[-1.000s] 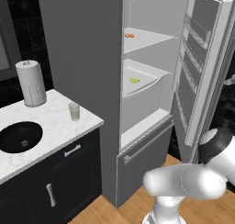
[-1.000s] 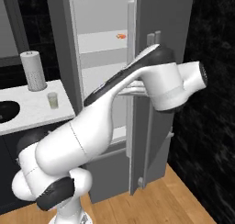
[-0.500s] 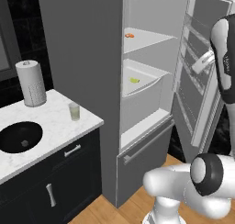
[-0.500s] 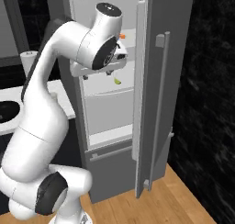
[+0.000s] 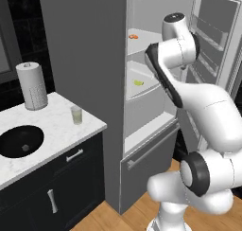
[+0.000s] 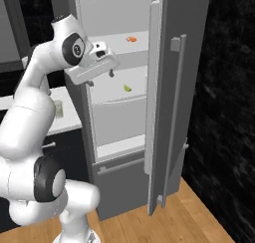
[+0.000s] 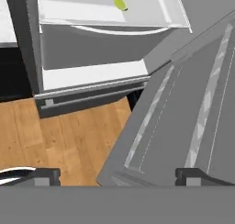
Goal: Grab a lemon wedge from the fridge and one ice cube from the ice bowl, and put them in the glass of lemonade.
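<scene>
Fridge door open; gripper raised in front of the shelves, jaws spread wide, nothing between them. Lemon wedge lies on the middle white shelf, just right of and slightly below the hand in the right base view, farther into the compartment; it sits at the upper edge of the hand view. Judgement: hand must tilt up and reach inward toward the wedge; long axis too small to tell.
</scene>
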Controlling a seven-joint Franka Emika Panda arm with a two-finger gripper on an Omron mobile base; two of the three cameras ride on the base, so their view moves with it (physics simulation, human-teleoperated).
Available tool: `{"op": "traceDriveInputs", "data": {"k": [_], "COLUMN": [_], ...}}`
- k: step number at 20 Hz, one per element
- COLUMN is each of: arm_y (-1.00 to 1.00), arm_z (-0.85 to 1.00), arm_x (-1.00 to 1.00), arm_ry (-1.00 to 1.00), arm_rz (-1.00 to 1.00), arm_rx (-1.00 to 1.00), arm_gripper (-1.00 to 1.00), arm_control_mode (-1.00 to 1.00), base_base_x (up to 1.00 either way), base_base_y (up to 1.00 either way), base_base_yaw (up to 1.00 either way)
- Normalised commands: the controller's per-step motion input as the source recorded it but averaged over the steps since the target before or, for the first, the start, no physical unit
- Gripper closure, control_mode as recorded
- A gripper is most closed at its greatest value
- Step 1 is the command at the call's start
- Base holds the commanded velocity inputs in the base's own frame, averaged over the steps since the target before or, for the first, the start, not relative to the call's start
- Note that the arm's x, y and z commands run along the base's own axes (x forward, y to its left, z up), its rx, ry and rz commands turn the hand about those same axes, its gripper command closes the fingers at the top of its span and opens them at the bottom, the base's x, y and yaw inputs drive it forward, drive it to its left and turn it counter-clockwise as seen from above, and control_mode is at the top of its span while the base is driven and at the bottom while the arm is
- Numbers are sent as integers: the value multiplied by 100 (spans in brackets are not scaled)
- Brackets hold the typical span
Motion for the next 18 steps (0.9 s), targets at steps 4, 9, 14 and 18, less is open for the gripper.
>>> {"op": "traceDriveInputs", "data": {"k": [4,9,14,18], "arm_y": [-34,-75,-100,-100], "arm_z": [-35,-27,-1,0], "arm_x": [100,88,18,0], "arm_ry": [0,0,0,0], "arm_rz": [-40,-37,-25,-19], "arm_rx": [-7,-7,0,0], "arm_gripper": [-100,-100,-100,-100], "arm_control_mode": [-100,-100,-100,-100], "base_base_x": [0,0,0,0], "base_base_y": [0,0,0,0], "base_base_yaw": [0,0,0,0]}}
